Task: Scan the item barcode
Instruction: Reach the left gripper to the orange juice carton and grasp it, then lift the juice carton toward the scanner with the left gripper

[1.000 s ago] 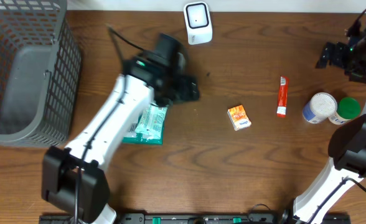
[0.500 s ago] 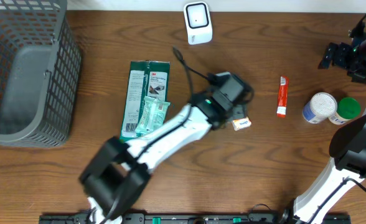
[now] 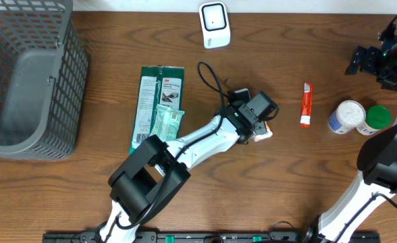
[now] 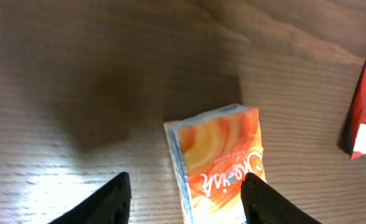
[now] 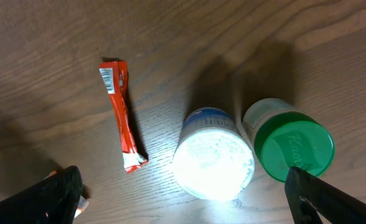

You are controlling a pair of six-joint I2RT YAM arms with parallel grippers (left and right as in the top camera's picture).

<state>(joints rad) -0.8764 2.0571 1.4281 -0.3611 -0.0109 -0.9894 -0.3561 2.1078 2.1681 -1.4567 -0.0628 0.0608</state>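
Surface: a dark brown wooden table (image 3: 286,189) with visible grain, seen from above; goods were spread across it.
Basket: a grey mesh basket (image 3: 30,74) stood at the far left edge of the table.
Scanner: a small white scanner (image 3: 214,25) sat at the middle of the table's far edge, well apart from the other goods.
Item: a small orange box (image 4: 217,158) with white swirls and lettering lay flat near the table's middle; from overhead only one corner of it showed beneath the arm.
Left claw: the left claw (image 3: 256,115) hung directly over the small orange box; its two black fingers stood apart, one on each side of the box; one finger met the box's edge and a gap of bare wood showed beside the other; the box was not clamped.
Right claw: the right claw (image 3: 371,61) was raised over the table's far right side; its fingers were spread wide and held nothing.
Other goods: a green package (image 3: 151,101) lay between basket and box, a clear packet (image 3: 163,121) on top of it; a red stick pack (image 5: 122,115) lay right of the box; a white-lidded jar (image 5: 214,152) and a green-lidded jar (image 5: 292,146) stood touching, just beyond it.
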